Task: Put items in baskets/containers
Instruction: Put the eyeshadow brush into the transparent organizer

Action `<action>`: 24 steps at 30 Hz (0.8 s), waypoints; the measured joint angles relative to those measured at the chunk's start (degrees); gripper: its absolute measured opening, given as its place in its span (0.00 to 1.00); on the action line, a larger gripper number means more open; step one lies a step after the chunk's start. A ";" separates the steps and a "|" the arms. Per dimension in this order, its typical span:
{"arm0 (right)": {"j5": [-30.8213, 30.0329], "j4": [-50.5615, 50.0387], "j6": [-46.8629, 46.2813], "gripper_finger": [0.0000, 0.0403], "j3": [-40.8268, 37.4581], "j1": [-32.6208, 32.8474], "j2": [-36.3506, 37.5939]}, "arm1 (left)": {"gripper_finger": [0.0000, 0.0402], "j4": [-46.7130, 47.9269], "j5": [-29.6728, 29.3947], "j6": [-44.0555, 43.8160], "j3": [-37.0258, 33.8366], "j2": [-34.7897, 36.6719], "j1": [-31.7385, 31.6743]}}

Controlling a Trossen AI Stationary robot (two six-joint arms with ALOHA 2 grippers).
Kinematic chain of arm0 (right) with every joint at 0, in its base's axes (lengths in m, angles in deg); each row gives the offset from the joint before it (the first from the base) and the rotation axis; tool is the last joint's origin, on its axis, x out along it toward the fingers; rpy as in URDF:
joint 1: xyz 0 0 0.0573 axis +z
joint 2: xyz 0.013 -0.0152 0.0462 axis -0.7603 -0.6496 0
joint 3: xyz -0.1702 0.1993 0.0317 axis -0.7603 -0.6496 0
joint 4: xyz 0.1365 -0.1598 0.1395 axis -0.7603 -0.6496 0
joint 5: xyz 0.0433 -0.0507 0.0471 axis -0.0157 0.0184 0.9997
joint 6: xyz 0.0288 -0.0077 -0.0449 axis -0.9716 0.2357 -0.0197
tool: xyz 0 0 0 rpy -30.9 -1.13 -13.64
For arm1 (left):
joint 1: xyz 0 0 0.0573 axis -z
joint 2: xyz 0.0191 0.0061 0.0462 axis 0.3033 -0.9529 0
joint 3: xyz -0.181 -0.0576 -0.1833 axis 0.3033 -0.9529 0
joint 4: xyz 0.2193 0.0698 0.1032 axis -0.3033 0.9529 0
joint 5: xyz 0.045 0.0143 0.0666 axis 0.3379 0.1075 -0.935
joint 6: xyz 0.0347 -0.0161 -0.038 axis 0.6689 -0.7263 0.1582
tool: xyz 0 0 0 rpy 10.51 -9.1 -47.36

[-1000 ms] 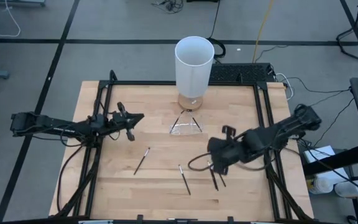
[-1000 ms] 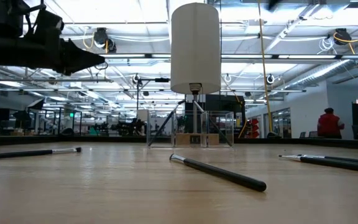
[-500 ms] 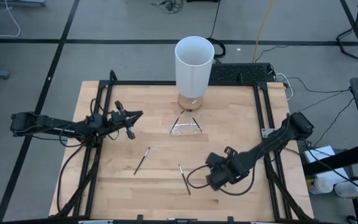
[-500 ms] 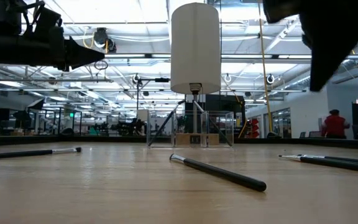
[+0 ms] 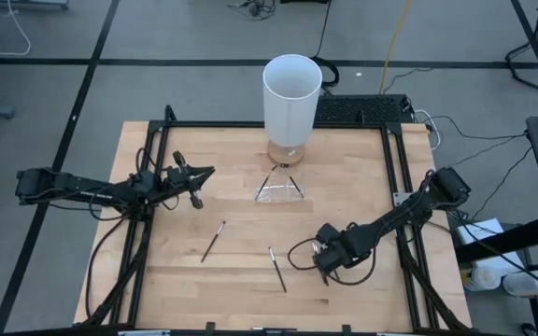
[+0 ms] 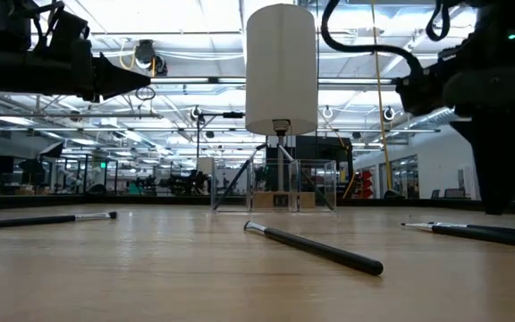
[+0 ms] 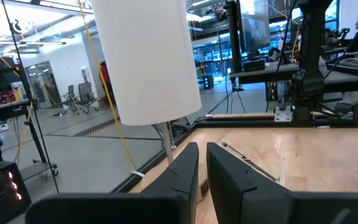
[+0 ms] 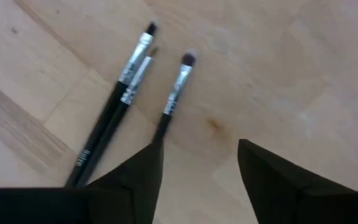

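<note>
- Pale wood forms the desk (image 5: pixel 241 271), with a black frame running along its edges.
- At 12 o'clock on the desk stands a tall white cylinder (image 5: pixel 292 98) on a small base; behind it, off the desk, stands a black box with small lights.
- Just in front of the cylinder, toward the desk's middle, sits the clear plastic container (image 5: pixel 279 189); in the low view its see-through walls (image 6: pixel 300 186) show two dark sticks leaning inside.
- Thin dark sticks lie loose on the wood: one (image 5: pixel 213 241) at about 8 o'clock from the container, another (image 5: pixel 276 269) at roughly 6 o'clock of it.
- Three more sticks (image 8: pixel 126 87) show in the right wrist view, two touching side by side and a third (image 8: pixel 174 93) just beside them, metal collars and small brush tips pointing away from the camera.
- Right end effector (image 5: pixel 325 264) is low over the desk at about 5 o'clock from the container, its fingers (image 8: pixel 129 180) spread apart and holding nothing, one finger just beside the third stick's dark shaft.
- Left end effector (image 5: pixel 194 182) hangs above the desk at 9 o'clock from the container, its fingers (image 7: pixel 185 168) parted by a narrow gap, empty.
</note>
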 joint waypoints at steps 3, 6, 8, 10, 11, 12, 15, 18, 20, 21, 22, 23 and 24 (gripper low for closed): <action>-0.14 2.44 1.25 0.52 -0.28 -0.34 0.00 | 0.10 0.00 0.00 0.02 0.00 0.02 0.00; -0.66 4.57 1.57 0.52 -0.28 -0.38 -0.02 | 0.10 0.00 0.00 0.10 0.00 0.01 0.00; -1.59 5.06 1.49 0.52 -0.28 -0.38 -0.03 | 0.10 0.00 0.00 0.17 0.00 0.00 0.00; -1.61 5.32 1.49 0.51 -0.28 -0.34 -0.69 | 0.10 0.00 0.00 0.15 0.00 0.01 0.01; -1.60 5.45 1.49 0.51 -0.28 -0.34 -1.27 | 0.10 0.00 -0.01 0.14 0.00 -0.01 0.00; -1.56 5.54 1.51 0.51 -0.30 -0.36 -1.88 | 0.10 0.00 -0.02 -0.08 0.00 0.00 0.02; -1.26 6.14 2.50 0.50 -0.15 -0.38 -4.03 | 0.10 0.15 0.08 -0.28 0.02 0.00 0.00; -0.14 6.24 2.78 0.48 0.00 -0.38 -6.01 | 0.10 0.18 0.16 -0.60 0.01 0.00 0.00; 0.89 5.76 2.89 0.46 -0.04 -0.40 -7.33 | 0.10 0.22 0.21 -0.66 0.02 0.01 0.00; 1.26 5.38 2.94 0.45 -0.07 -0.41 -7.80 | 0.10 0.22 0.21 -0.66 0.00 0.00 0.00; 1.49 5.16 3.06 0.43 -0.08 -0.41 -8.18 | 0.10 0.22 0.22 -0.66 0.00 0.02 0.02; 1.81 4.99 3.31 0.42 -0.10 -0.41 -8.53 | 0.10 0.22 0.23 -0.66 0.02 0.02 0.02; 2.23 4.71 3.60 0.40 -0.11 -0.43 -8.90 | 0.10 0.22 0.22 -0.66 0.02 0.02 0.00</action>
